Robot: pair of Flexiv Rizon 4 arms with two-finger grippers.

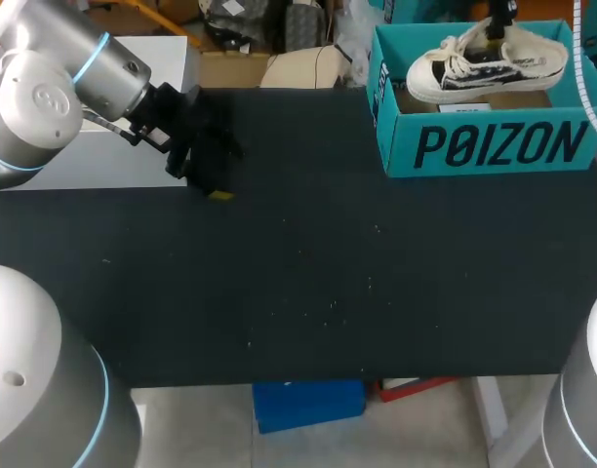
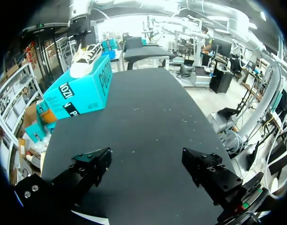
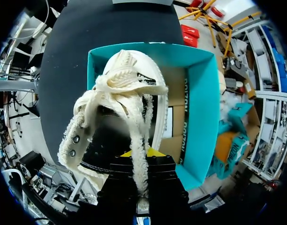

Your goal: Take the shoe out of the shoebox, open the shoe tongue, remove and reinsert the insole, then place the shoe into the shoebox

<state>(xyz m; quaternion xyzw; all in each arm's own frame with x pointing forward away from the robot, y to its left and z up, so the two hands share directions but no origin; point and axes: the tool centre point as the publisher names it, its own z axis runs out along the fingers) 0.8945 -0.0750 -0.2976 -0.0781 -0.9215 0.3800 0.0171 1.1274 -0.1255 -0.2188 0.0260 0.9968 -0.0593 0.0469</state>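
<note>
A cream canvas shoe [image 1: 484,63] with fuzzy laces and a dark side panel hangs over the open teal shoebox [image 1: 494,146] at the table's back right. My right gripper [image 1: 498,29] comes down on it from above. In the right wrist view the shoe [image 3: 124,93] hangs roughly level over the shoebox [image 3: 200,117], and the right gripper [image 3: 142,153] is shut on the rim of its opening, a lace trailing between the fingers. My left gripper [image 1: 213,180] hovers low over the table at the back left, open and empty [image 2: 146,168], far from the shoebox [image 2: 82,91].
The black tabletop [image 1: 328,273] spreads bare between the two arms. A white block [image 1: 167,58] stands at the back left behind my left arm. Inside the shoebox the brown cardboard floor [image 3: 174,122] shows beside the shoe.
</note>
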